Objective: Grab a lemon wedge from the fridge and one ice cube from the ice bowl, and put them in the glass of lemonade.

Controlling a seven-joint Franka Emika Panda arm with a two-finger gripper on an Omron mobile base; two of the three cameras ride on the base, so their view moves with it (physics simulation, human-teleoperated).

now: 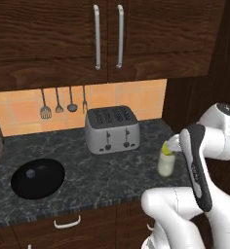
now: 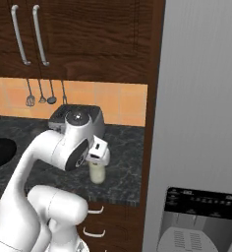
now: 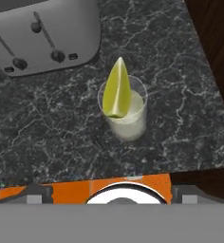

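Note:
The glass of lemonade (image 3: 130,118) stands on the dark counter to the right of the toaster, near the counter's right end. The yellow-green lemon wedge (image 3: 117,90) rests in it, tip sticking up above the rim; the same wedge (image 1: 165,149) tops the glass (image 1: 166,164) in the left base view. My gripper (image 1: 173,143) hovers just above the glass (image 2: 97,173), open and holding nothing, clear of the wedge. The black ice bowl (image 1: 37,178) sits far left on the counter; the ice cube is hidden from me. The grey fridge (image 2: 201,108) stands at the right.
A silver four-slot toaster (image 1: 111,129) stands behind and left of the glass. A dark wood panel (image 2: 150,147) separates the counter from the fridge. Utensils (image 1: 63,104) hang on the orange tiles below the upper cabinets. Bare counter lies between the bowl and the glass.

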